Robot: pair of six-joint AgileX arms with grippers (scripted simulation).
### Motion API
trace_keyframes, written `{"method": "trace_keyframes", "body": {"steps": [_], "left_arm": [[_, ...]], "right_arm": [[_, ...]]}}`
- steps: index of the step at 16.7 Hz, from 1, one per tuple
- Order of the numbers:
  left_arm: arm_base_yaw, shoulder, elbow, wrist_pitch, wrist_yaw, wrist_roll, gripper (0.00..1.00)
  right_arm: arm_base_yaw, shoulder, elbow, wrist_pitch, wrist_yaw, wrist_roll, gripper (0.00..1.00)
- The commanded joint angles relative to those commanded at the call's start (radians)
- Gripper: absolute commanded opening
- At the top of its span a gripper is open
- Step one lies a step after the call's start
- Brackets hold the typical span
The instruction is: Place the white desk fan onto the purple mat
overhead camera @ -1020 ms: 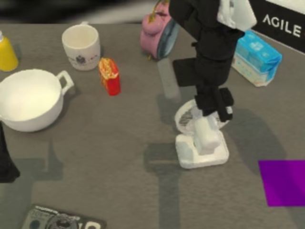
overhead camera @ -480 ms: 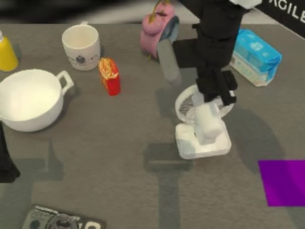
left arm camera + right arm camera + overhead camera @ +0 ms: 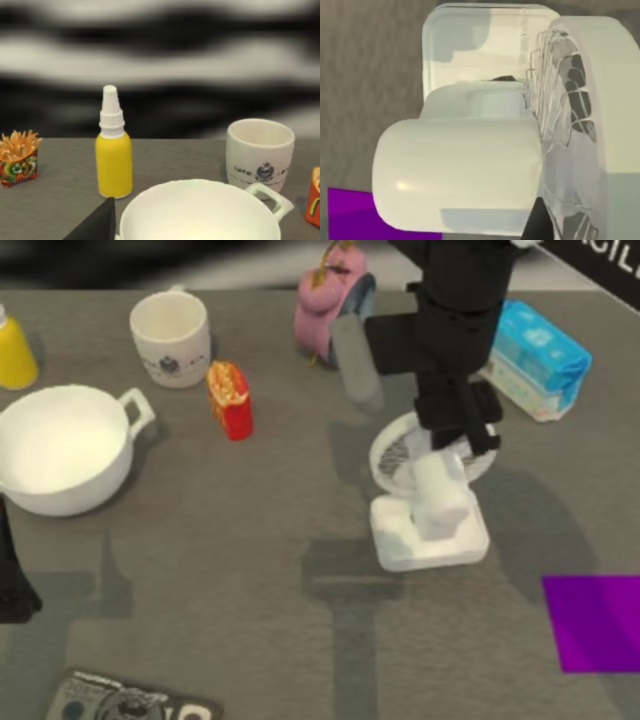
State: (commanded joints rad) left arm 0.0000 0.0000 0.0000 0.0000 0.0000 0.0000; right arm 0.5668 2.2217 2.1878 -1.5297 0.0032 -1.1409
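The white desk fan point(image 3: 430, 525) hangs right of the table's middle, its round grille head under my right gripper point(image 3: 455, 440), which is shut on it from above. Its square base point(image 3: 430, 540) looks slightly off the table, with its shadow to the left. In the right wrist view the motor housing point(image 3: 460, 170) fills the middle, the grille point(image 3: 560, 125) is beside it, and one dark fingertip point(image 3: 536, 224) shows at the edge. The purple mat point(image 3: 595, 623) lies flat at the front right edge, apart from the fan; a corner of the mat point(image 3: 347, 217) shows below the housing.
My left arm point(image 3: 12, 585) is parked at the left edge, near a white handled bowl point(image 3: 65, 445). A white mug point(image 3: 172, 337), yellow bottle point(image 3: 15, 350), red fries carton point(image 3: 230, 398), pink alarm clock point(image 3: 332, 310) and blue pack point(image 3: 538, 358) stand along the back.
My right gripper has carried the fan slightly to the right and toward the back, and it looks a little higher. The left arm has not moved.
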Motion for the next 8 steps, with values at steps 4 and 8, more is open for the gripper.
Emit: {"method": "trace_keyframes", "body": {"steps": [4,8], "left_arm": [[0.0,0.0,0.0,0.0,0.0,0.0,1.0],[0.0,0.0,0.0,0.0,0.0,0.0,1.0]], "right_arm": [[-0.043,-0.015,-0.071,-0.012,-0.013,0.14,0.0],[-0.124,-0.07,-0.201,-0.016,-0.033,0.451,0.0]]}}
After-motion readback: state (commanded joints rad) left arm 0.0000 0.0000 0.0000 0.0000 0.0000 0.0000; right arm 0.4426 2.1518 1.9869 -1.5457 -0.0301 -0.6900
